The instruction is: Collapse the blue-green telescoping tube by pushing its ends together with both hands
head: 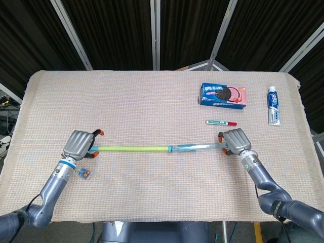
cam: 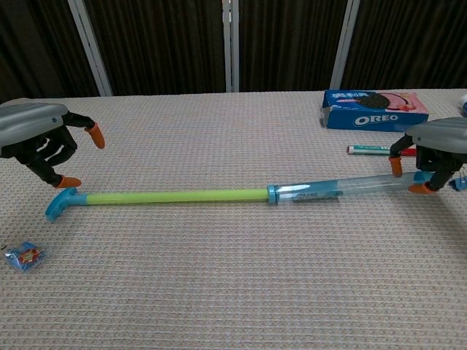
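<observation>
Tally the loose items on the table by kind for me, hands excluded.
Telescoping tube: 1
Oreo cookie box: 1
Toothpaste tube: 1
Marker pen: 1
Small blue packet: 1
Binder clip: 1, mostly hidden behind the right hand
Total: 6

A blue and pink cardboard box of Oreo cookies [head: 223, 95] lies on the beige woven tabletop [head: 152, 101], well beyond the right robot hand [head: 236, 141]. A thin green and white marker with a red cap [head: 220, 122] lies just beyond that robot hand. A white and blue toothpaste tube [head: 273, 105] lies farther right. A small blue wrapped packet [head: 84, 173] sits just beside the left robot hand [head: 79, 145], on its near side.
</observation>
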`<state>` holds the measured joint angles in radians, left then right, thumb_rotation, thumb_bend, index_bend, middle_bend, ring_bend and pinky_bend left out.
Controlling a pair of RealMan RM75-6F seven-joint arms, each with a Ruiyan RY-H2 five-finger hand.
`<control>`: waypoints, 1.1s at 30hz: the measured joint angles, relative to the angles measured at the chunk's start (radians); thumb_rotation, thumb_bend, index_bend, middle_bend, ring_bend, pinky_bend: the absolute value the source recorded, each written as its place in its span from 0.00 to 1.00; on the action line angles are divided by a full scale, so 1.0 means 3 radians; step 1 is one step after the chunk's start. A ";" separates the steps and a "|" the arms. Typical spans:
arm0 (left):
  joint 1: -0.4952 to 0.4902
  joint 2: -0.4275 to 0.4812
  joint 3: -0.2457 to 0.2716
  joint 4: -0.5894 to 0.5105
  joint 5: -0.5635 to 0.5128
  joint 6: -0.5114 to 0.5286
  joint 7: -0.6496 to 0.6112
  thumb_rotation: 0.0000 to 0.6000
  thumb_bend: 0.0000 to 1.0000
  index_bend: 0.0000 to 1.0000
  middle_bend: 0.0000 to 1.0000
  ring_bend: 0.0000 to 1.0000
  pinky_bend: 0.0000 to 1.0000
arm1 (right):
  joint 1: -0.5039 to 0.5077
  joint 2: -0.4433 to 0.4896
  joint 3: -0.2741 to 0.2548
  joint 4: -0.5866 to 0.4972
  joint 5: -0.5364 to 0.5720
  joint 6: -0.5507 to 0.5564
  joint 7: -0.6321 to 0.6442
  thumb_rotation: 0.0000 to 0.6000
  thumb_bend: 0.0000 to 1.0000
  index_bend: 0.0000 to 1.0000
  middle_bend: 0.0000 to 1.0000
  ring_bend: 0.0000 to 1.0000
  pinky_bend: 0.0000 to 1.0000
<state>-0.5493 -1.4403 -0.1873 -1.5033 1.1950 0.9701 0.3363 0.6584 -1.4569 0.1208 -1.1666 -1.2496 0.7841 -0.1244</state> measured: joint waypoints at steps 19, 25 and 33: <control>-0.0264 -0.0337 0.0106 0.0533 -0.0618 -0.0370 0.0167 1.00 0.35 0.45 0.81 0.79 0.95 | -0.0028 0.0129 0.0026 -0.0312 0.0228 0.0073 -0.0216 1.00 0.43 0.72 1.00 1.00 1.00; -0.0277 -0.0392 0.0151 0.0680 -0.0656 -0.0422 0.0106 1.00 0.35 0.45 0.81 0.79 0.95 | -0.0026 0.0120 0.0012 -0.0301 0.0213 0.0085 -0.0201 1.00 0.43 0.72 1.00 1.00 1.00; -0.0301 -0.0486 0.0179 0.0839 -0.0664 -0.0457 0.0011 1.00 0.36 0.53 0.81 0.79 0.95 | -0.0026 0.0114 0.0005 -0.0283 0.0193 0.0107 -0.0174 1.00 0.43 0.72 1.00 1.00 1.00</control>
<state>-0.6395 -1.5861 -0.1335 -1.2515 0.9958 0.8331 0.3395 0.6506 -1.4226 0.1224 -1.2514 -1.1917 0.8162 -0.1765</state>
